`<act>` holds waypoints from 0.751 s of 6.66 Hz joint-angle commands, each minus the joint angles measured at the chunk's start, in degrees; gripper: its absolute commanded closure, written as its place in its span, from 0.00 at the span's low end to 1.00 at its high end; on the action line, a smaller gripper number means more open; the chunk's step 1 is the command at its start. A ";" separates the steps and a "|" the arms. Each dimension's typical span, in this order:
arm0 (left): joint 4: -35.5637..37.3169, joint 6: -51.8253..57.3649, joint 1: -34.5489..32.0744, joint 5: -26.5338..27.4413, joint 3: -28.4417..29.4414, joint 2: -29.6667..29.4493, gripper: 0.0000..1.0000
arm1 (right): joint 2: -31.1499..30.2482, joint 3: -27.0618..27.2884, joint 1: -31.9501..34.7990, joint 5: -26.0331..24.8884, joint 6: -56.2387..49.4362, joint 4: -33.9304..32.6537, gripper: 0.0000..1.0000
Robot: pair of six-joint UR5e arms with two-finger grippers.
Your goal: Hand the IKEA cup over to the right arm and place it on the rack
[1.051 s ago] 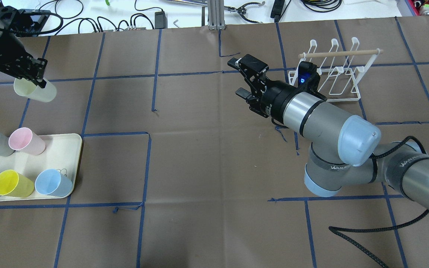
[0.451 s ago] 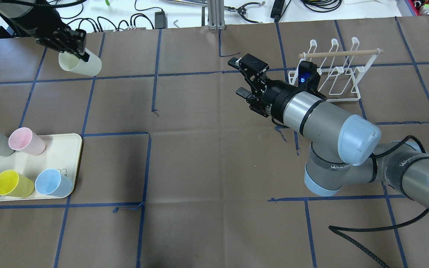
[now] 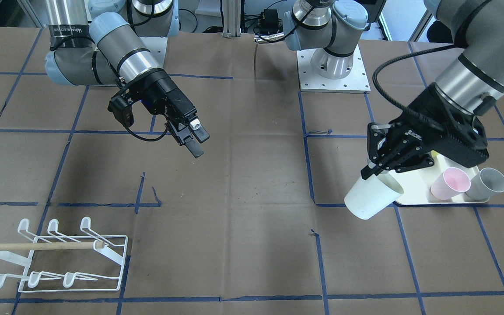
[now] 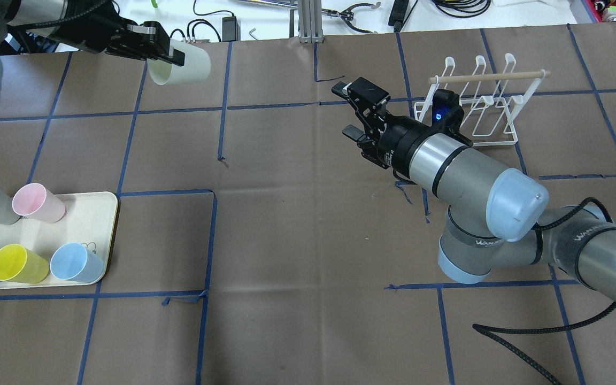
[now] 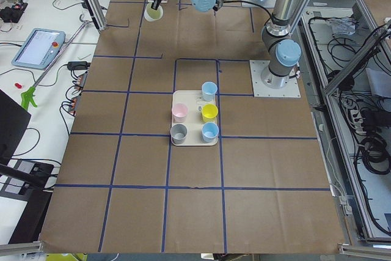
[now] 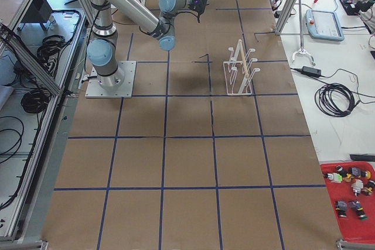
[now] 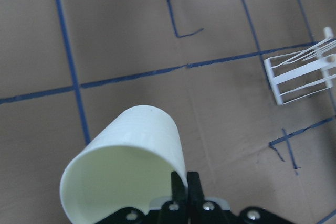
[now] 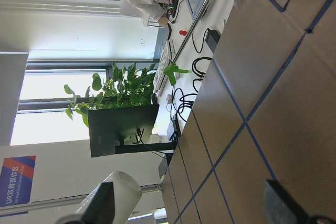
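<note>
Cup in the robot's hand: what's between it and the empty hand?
Nothing: the overhead view shows only bare brown table with blue tape between cup and right gripper.

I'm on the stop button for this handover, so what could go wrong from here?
1. The left gripper pinches the cream cup only at its rim, tilted in mid-air; it might swivel or slip when grabbed.
2. The right gripper is open, well apart from the cup; a misaligned meeting could knock it loose.
3. A dowel bar crosses the rack between its prongs; the cup may catch on it.
</note>
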 commanded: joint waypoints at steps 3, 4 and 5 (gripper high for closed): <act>34.85 -0.46 -0.12 -19.68 -20.46 2.06 0.99 | -0.67 0.59 0.32 -0.75 1.76 -0.28 0.00; 43.53 -0.38 -0.30 -20.07 -23.10 0.50 0.97 | -0.59 0.68 0.40 -1.02 2.63 0.85 0.00; 47.19 -0.37 -1.26 -20.85 -24.95 0.22 0.97 | -1.02 1.11 0.67 -1.02 6.20 1.73 0.00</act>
